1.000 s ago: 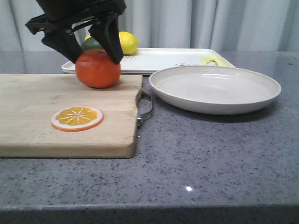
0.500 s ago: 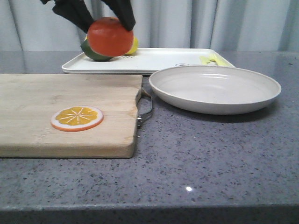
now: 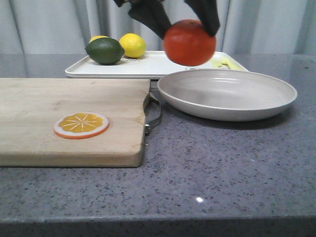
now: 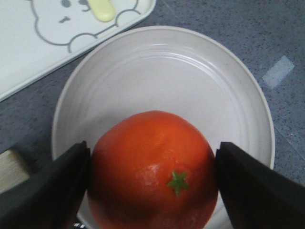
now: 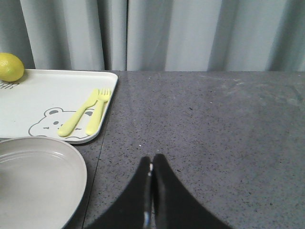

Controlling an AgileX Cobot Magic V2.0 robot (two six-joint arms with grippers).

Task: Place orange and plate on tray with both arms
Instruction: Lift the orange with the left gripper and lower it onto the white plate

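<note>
My left gripper (image 3: 185, 22) is shut on the round orange (image 3: 189, 42) and holds it in the air over the left part of the off-white plate (image 3: 232, 101). In the left wrist view the orange (image 4: 151, 169) sits between the black fingers (image 4: 45, 195) with the plate (image 4: 190, 76) under it. The white tray (image 3: 163, 64) lies behind the plate. My right gripper (image 5: 151, 164) is shut and empty above the grey counter, to the right of the plate (image 5: 33, 186) and the tray (image 5: 52, 102). It does not show in the front view.
A wooden cutting board (image 3: 69, 128) with a metal handle (image 3: 154, 114) lies at the left, with an orange slice (image 3: 81, 125) on it. On the tray are a green lime (image 3: 104, 51), a yellow lemon (image 3: 133, 45) and yellow plastic cutlery (image 5: 86, 113).
My left gripper lifted the orange off the cutting board and carried it to the right, from over the tray's left end to over the plate. The lime and lemon came into view.
</note>
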